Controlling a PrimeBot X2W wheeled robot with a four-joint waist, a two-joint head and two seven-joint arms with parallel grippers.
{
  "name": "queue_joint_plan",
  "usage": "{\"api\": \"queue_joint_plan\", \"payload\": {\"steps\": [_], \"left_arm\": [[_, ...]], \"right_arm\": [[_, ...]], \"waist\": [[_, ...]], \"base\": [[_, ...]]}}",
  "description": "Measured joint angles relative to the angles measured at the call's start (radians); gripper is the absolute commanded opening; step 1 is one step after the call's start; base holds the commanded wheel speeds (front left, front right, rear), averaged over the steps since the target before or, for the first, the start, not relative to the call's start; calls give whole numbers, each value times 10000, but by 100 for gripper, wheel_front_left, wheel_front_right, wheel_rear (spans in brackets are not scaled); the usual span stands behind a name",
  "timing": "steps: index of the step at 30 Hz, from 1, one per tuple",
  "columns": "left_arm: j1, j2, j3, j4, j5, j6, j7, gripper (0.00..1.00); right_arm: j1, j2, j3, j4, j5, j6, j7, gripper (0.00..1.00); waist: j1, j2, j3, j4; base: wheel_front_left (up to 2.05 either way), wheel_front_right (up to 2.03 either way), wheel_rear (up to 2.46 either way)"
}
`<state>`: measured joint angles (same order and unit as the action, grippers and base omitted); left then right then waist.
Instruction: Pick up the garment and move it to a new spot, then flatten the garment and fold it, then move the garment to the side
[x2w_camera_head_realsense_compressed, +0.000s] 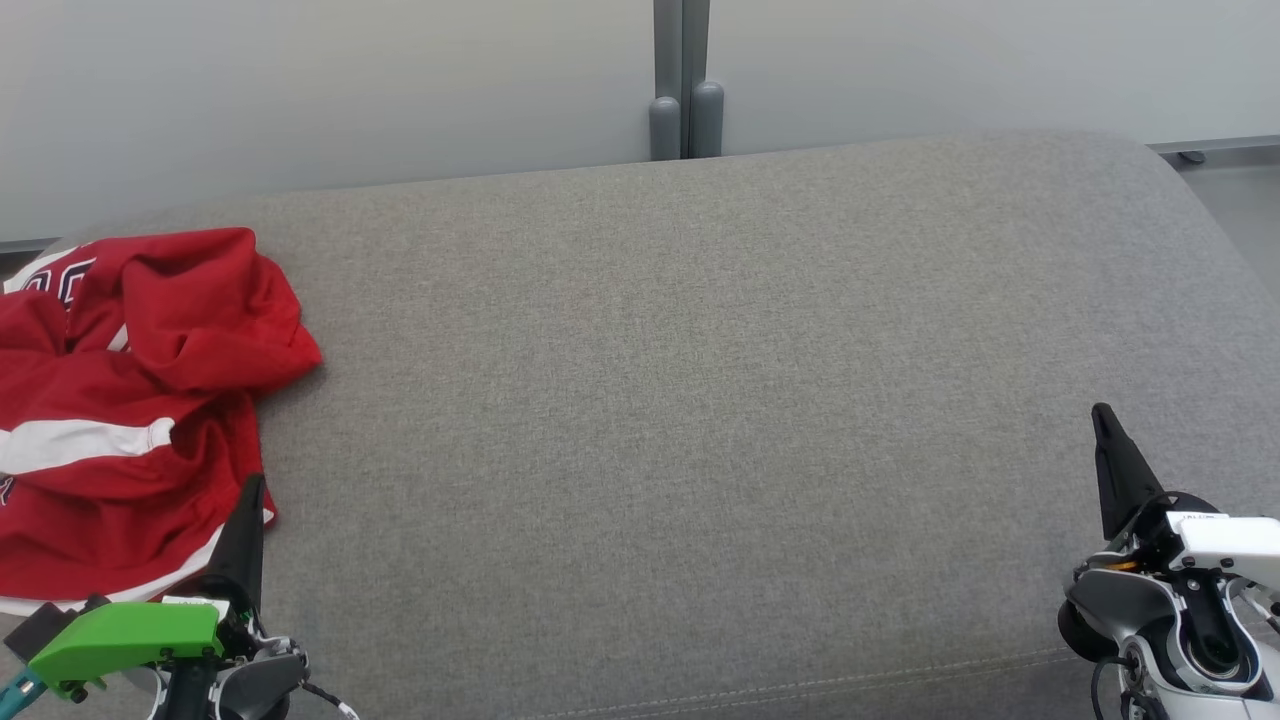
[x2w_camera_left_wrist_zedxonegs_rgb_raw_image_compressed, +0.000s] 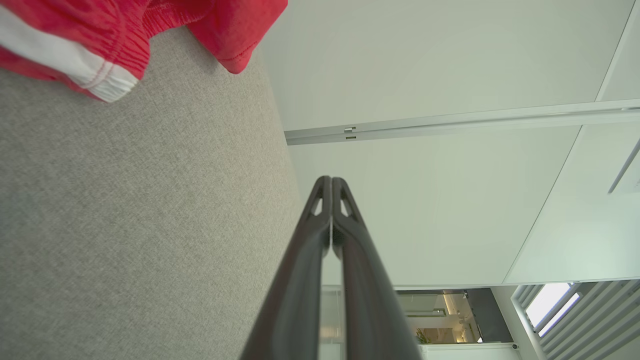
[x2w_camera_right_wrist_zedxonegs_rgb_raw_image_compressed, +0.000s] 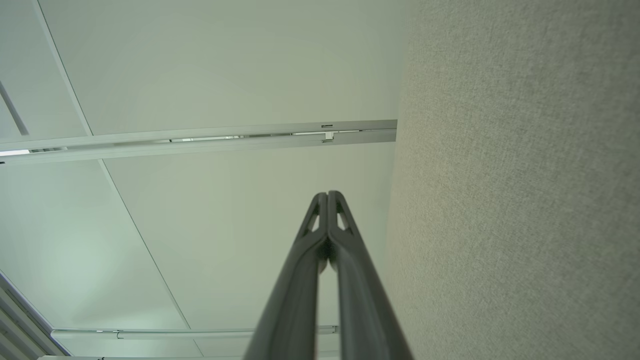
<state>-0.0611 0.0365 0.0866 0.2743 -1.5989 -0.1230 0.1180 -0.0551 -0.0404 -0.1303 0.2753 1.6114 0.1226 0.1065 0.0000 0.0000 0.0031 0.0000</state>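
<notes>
Garment (x2w_camera_head_realsense_compressed: 150, 390) on cushion (x2w_camera_head_realsense_compressed: 700, 400): red, white stripes. Cushion: grey, fine weave. Wall (x2w_camera_head_realsense_compressed: 300, 90) beyond cushion: plain pale grey.

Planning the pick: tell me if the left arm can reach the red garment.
Probably yes: the shut left gripper is right beside the red garment, nothing between them; it must open first.

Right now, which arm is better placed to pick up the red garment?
Left. The left gripper is right beside the crumpled garment at the left end of the grey cushion; the right gripper is far across it. The left fingers are shut, so open them first.
</notes>
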Motion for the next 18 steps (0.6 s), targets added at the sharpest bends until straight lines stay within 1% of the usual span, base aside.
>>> {"api": "queue_joint_plan", "payload": {"steps": [18], "left_arm": [[0, 0, 0, 0, 0, 0, 0, 0]], "right_arm": [[0, 0, 0, 0, 0, 0, 0, 0]], "waist": [[0, 0, 0, 0]], "base": [[0, 0, 0]]}}
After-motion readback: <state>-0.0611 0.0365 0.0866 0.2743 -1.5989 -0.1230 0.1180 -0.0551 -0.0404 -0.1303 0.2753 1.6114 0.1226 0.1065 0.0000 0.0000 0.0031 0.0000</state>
